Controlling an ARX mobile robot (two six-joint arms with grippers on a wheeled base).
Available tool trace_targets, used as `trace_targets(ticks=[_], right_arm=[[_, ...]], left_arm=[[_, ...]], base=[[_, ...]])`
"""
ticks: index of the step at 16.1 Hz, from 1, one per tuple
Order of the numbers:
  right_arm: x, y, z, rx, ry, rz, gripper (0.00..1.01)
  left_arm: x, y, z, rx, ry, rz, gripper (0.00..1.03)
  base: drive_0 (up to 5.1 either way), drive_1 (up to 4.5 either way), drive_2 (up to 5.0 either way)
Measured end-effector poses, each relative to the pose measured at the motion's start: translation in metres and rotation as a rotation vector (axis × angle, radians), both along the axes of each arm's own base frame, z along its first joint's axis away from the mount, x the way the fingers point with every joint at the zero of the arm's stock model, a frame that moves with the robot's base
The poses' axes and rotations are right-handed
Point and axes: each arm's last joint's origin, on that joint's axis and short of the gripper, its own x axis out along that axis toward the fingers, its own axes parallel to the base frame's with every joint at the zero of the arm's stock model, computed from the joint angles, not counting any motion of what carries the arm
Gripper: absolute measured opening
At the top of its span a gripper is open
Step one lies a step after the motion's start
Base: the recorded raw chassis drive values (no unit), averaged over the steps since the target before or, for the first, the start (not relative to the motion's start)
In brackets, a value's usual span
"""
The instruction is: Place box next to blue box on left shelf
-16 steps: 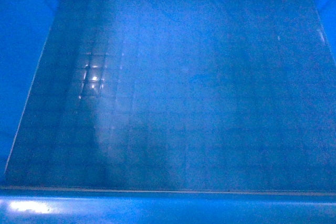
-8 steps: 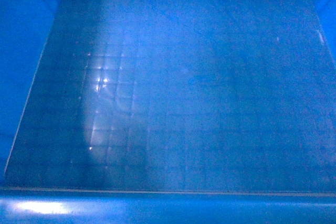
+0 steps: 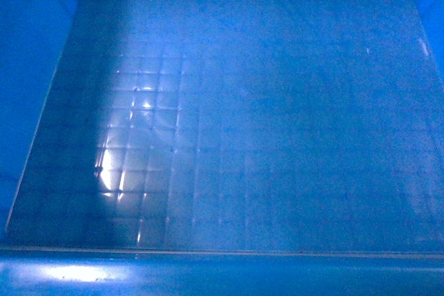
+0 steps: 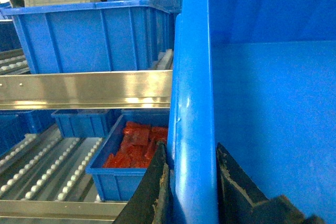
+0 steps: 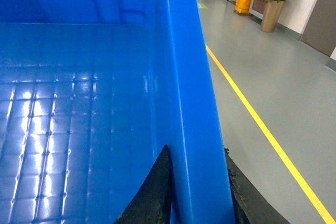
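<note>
Crate (image 3: 263, 136) fills your head view, your left gripper (image 4: 191, 182) clamps its left rim, right gripper (image 5: 197, 182) clamps right rim, roller shelf (image 4: 47, 166) just left, another blue crate (image 4: 94, 38) on upper level.

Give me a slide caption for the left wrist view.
Left gripper clamps the blue box's rim beside the roller shelf.
</note>
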Motion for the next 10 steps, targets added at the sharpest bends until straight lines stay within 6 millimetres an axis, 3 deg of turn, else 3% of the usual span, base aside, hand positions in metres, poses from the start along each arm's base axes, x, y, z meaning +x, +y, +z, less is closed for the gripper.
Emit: trace_targets(ticks=[10], right_arm=[[0.0001, 0.0000, 0.0000, 0.001, -0.001, 0.001, 0.16]], left_arm=[[0.0000, 0.0000, 0.0001, 0.000, -0.001, 0.000, 0.16]], base=[[-5.0, 2.36, 2.4]])
